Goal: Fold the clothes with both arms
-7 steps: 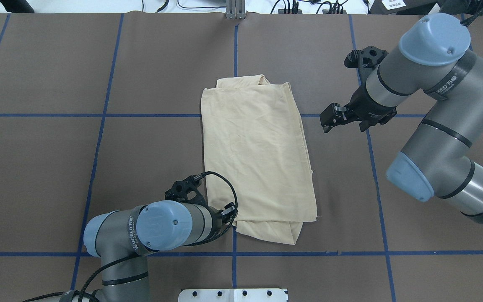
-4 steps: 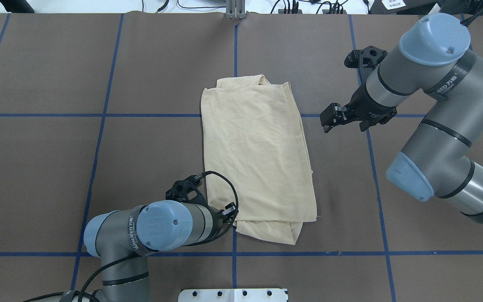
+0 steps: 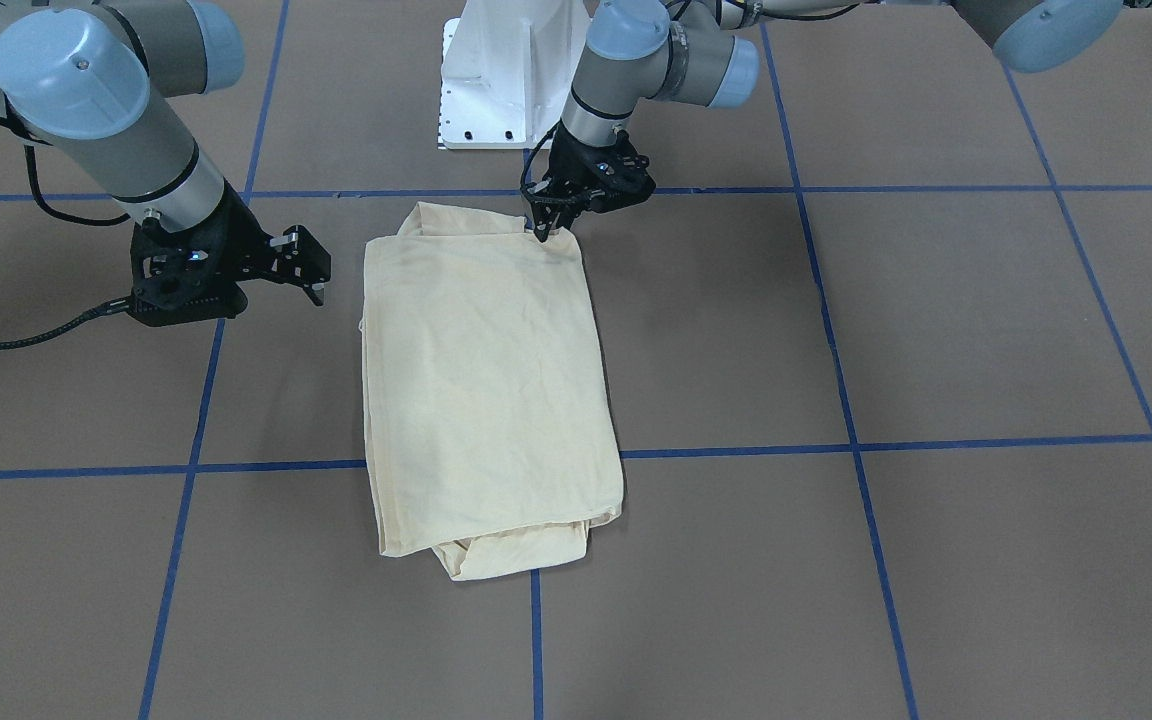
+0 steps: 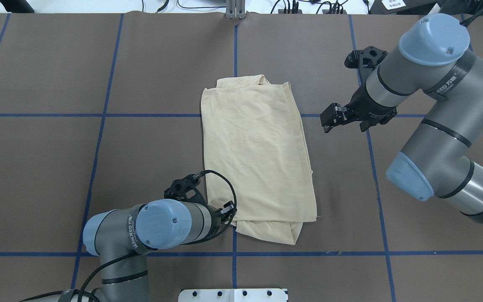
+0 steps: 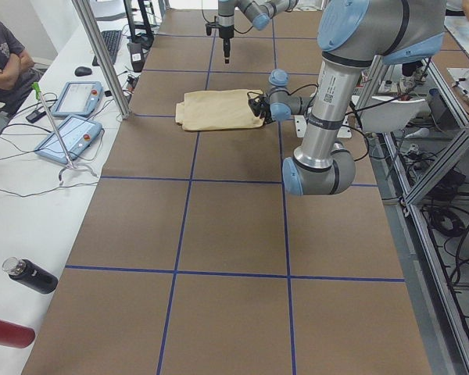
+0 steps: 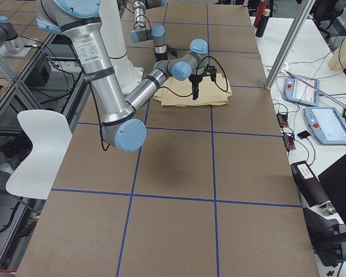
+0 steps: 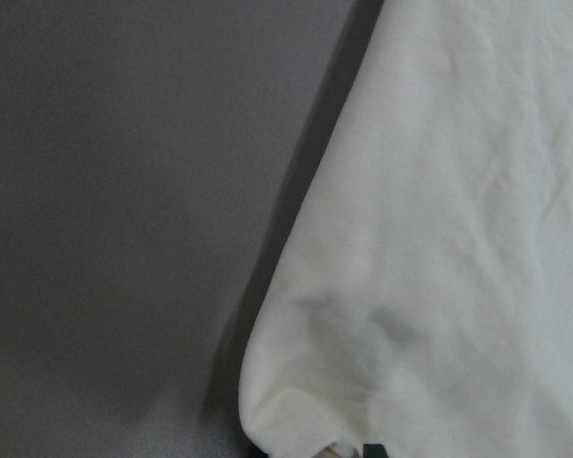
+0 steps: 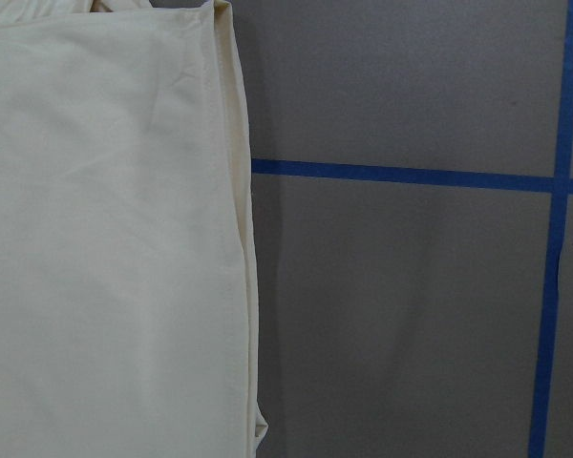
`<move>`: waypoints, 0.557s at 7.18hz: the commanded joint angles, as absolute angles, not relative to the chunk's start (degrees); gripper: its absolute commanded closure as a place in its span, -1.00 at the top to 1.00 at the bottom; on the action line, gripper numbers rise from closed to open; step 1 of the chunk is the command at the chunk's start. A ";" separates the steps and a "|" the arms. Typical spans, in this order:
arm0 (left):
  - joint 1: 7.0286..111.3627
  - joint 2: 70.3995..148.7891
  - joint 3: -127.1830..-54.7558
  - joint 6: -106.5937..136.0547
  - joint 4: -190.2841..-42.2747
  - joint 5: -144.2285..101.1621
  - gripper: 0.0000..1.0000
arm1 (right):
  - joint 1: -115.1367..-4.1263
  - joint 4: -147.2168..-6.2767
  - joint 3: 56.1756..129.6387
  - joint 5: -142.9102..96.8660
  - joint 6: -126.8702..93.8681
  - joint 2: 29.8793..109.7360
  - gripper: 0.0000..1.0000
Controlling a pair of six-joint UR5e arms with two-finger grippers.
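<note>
The left gripper [image 4: 228, 209] is closing on the near corner of the folded shirt [image 4: 258, 159], which stretches away beyond its fingertips. The right gripper [image 4: 324, 121] hovers with its 2 fingers spread, the shirt's edge just beside them and untouched. Lifting by 1 corner alone would likely skew the layers.

Bright, even light from overhead, soft shadows lying on the brown table [image 3: 936, 330], while the left wrist view blows the shirt [image 7: 439, 210] near-white and slightly blurred.
</note>
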State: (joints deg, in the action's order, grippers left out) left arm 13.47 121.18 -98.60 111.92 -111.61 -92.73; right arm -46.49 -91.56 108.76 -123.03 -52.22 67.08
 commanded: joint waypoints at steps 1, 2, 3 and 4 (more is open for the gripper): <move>14.23 121.20 -98.70 111.80 -110.83 -92.72 -0.14 | -46.49 -91.49 108.37 -123.05 -52.12 67.06 1.00; 14.59 121.11 -98.61 111.80 -110.74 -92.72 -0.17 | -46.49 -91.41 108.37 -122.96 -52.12 67.06 1.00; 14.68 120.94 -98.61 111.80 -110.74 -92.72 -0.21 | -46.49 -91.41 108.28 -122.96 -52.12 67.06 1.00; 14.59 121.02 -98.70 111.80 -110.74 -92.72 -0.27 | -46.49 -91.41 108.28 -122.96 -52.03 67.06 1.00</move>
State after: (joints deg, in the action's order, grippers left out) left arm 14.56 121.03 -98.64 111.80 -110.77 -92.73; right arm -46.49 -91.42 108.33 -122.97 -52.10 67.06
